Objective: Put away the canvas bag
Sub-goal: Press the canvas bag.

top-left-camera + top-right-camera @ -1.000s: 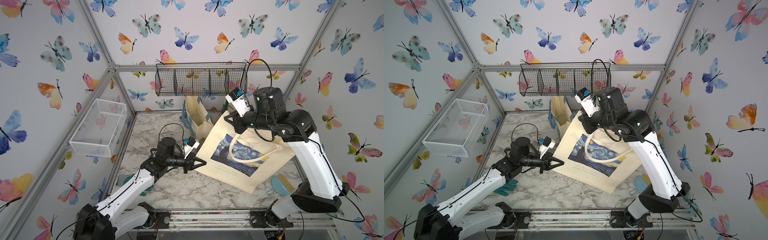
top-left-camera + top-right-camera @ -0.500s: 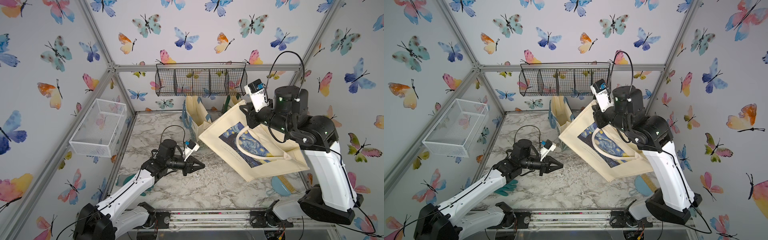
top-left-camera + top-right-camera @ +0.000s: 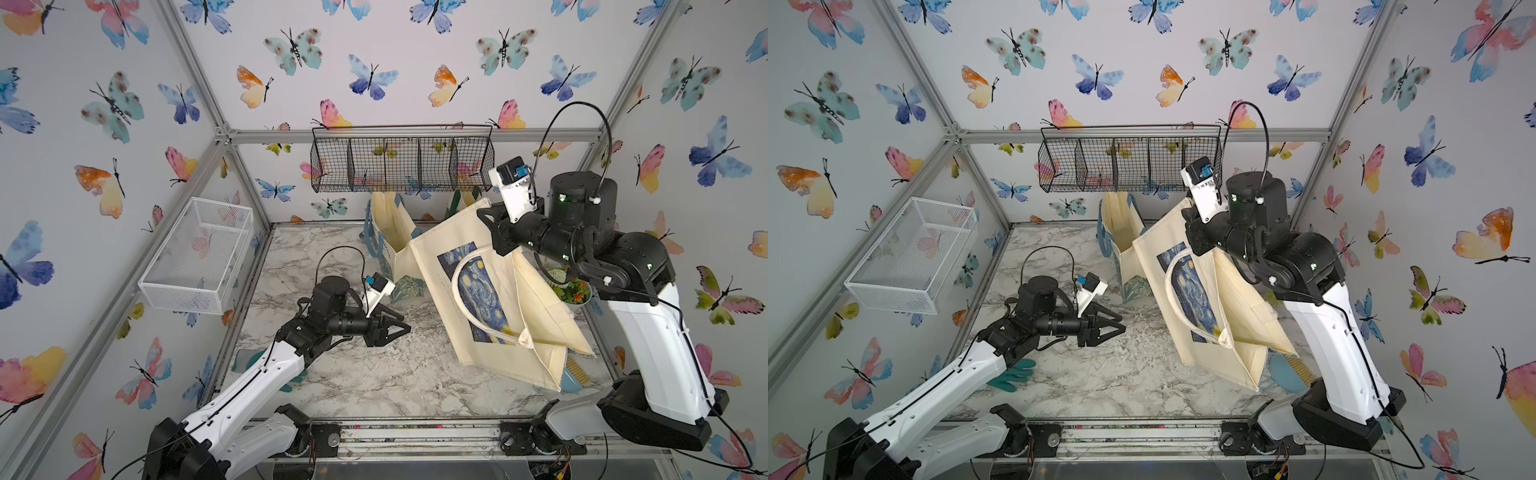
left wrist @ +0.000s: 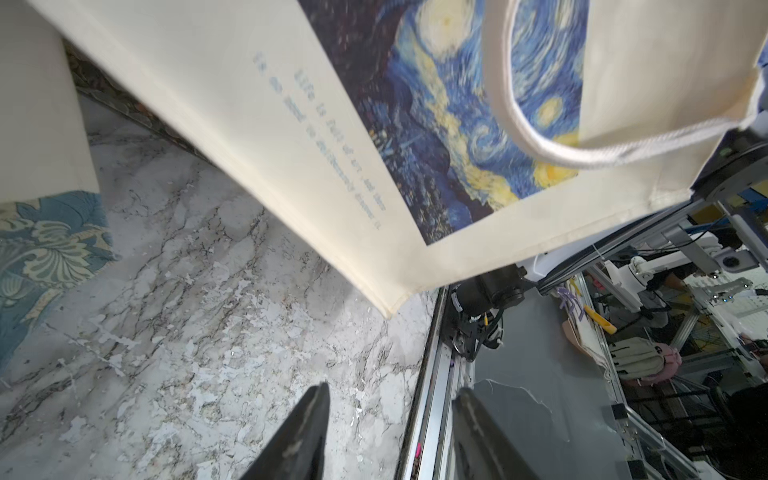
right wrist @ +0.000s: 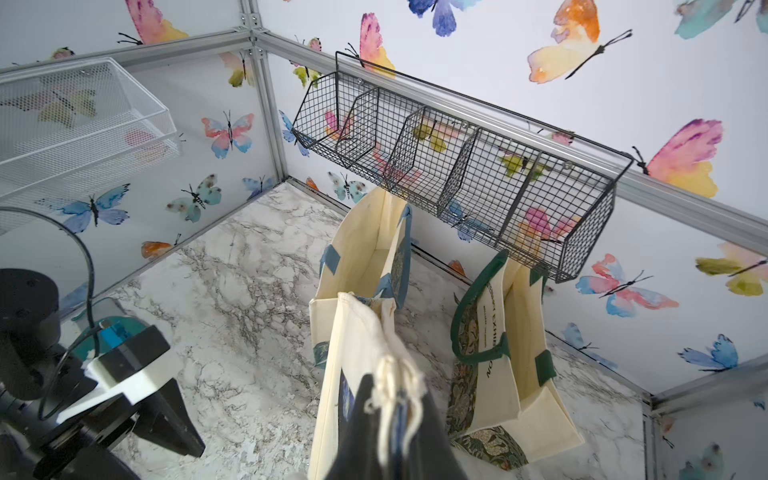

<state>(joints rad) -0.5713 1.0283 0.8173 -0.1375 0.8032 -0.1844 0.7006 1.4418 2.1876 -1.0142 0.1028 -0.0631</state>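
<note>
Above the marble table (image 3: 374, 374), the right gripper (image 5: 397, 399) pinched the canvas bag (image 3: 478, 286) aloft; the left gripper (image 3: 401, 326) gaped empty. Lowering it onto the table looked next.

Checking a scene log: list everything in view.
canvas bag: 1, cream with blue print, lifted at right
wire basket: 1, black, back wall
tote bags: 2, cream, blue and green trims, under wire basket
mesh basket: 1, white, left wall
glove: 1, teal, front left
brush: 1, blue, front right
potted plant: 1, green, right edge
table: 1, grey marble, underneath
left end effector: 1, black, open over table
right end effector: 1, black, shut on canvas bag
</note>
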